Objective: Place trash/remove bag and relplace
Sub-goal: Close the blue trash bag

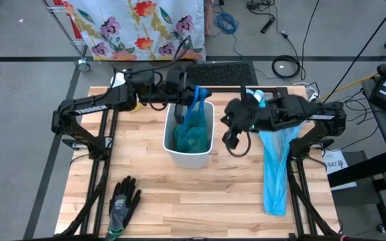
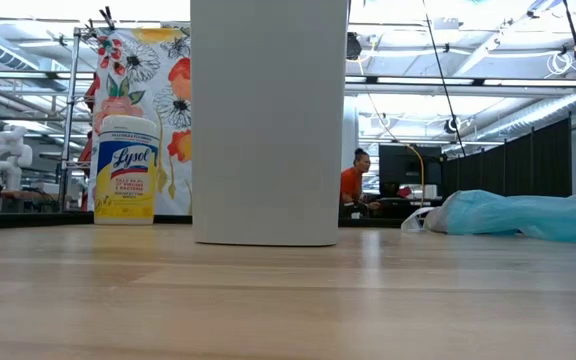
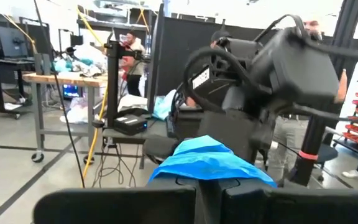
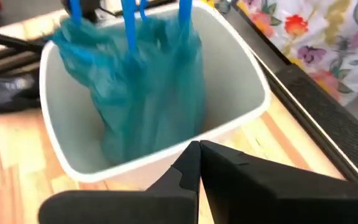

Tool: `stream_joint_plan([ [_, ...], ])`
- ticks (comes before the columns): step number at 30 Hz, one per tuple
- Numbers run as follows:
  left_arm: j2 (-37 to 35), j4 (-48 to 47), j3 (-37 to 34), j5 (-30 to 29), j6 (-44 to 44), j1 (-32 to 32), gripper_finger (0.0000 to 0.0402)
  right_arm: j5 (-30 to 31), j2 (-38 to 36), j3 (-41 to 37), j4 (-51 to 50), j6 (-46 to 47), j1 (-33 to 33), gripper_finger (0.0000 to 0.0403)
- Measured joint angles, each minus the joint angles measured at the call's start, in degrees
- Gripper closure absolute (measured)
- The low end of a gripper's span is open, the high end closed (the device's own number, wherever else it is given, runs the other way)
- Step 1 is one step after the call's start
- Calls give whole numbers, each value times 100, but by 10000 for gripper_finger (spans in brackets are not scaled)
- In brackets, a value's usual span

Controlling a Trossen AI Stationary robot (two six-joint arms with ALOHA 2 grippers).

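While its fingers are pinched together on the blue drawstring handles of a teal bag [image 1: 193, 134], the left gripper [image 1: 191, 94] hangs over the 12 o'clock rim of the white bin [image 1: 171, 148], which stands near the middle of the wooden table [image 1: 179, 207]. That bag hangs down inside the bin, its blue straps rising to the gripper; in the left wrist view a fold of blue plastic [image 3: 211, 160] bulges just above the closed fingers. At 3 o'clock of the bin, just off its rim, the right gripper [image 1: 230, 139] hovers with its fingers pressed together on nothing, pointing toward the bin's near corner in its own wrist view. Farther toward 3 o'clock a second, light blue bag [image 1: 275, 167] lies stretched flat on the table under the right arm. A black-and-grey glove [image 1: 122, 204] lies at 7 o'clock of the bin near the table's front edge. No loose trash shows on the table. Beyond the bin in the low view stands a Lysol wipes canister [image 2: 126, 168], and a person [image 2: 353, 180] sits far back.
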Motion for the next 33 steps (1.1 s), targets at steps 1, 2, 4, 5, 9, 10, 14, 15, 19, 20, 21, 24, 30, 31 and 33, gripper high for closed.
stream_joint_plan([
  [1, -25, -49, 0, 26, -5, 1, 398, 68, -65, -191, 56, 99, 77, 403],
  [2, -49, -92, 0, 38, -24, 2, 398, 126, -143, -423, 156, 202, 163, 403],
  [4, -74, -112, 0, 41, -18, 2, 398, 209, -365, -1070, 522, 433, 323, 403],
  [5, -82, -116, 0, 41, -20, 2, 398, 212, -495, -1453, 815, 544, 404, 403],
  [9, -153, -237, -2, 48, -18, 2, 398, 163, -1155, -3157, 2460, 942, 698, 403],
  [10, -168, -238, -2, 48, -17, 2, 398, 159, -1310, -3564, 2919, 999, 765, 403],
  [14, -177, -283, 0, 61, -42, 1, 398, 142, -1847, -4932, 4687, 921, 772, 403],
  [15, -169, -305, 0, 67, -42, -1, 398, 144, -1944, -5189, 5111, 807, 692, 403],
  [19, -169, -281, 0, 67, -47, 2, 398, -176, -2238, -5883, 6902, -144, 162, 403],
  [20, -169, -282, 0, 67, -73, 2, 398, -366, -2295, -5983, 7307, -397, -12, 403],
  [21, -169, -283, 0, 67, -124, 2, 398, -576, -2337, -6047, 7666, -609, -188, 403],
  [24, -169, -291, 0, 65, -197, 2, 398, -1100, -2412, -6080, 8247, -1101, -669, 403],
  [30, -169, -285, 0, 65, -199, 2, 398, -2327, -2308, -6082, 9056, -1534, -1318, 403],
  [31, -169, -284, 0, 65, -199, 2, 398, -2462, -2263, -6082, 9155, -1571, -1386, 403],
  [33, -169, -283, 0, 41, -202, 2, 398, -2740, -2160, -6082, 9418, -1602, -1491, 403],
])
